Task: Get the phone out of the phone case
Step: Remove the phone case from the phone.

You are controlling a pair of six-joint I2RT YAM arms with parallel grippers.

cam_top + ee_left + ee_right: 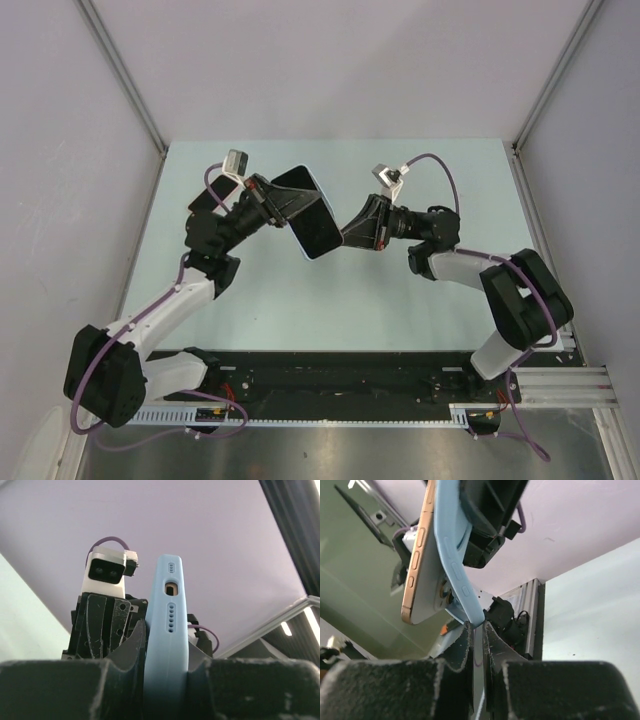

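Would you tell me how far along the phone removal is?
Done: the left tool holds the phone clear of the table. In hand: the right tool pinches the blue phone case's edge, and one corner of the phone stands out of it. Left: the rest sits inside; peel the case off.

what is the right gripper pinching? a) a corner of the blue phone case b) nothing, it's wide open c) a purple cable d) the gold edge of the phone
A: in the right wrist view the right gripper is shut on a corner of the blue phone case, while the gold-edged phone stands apart from that corner.
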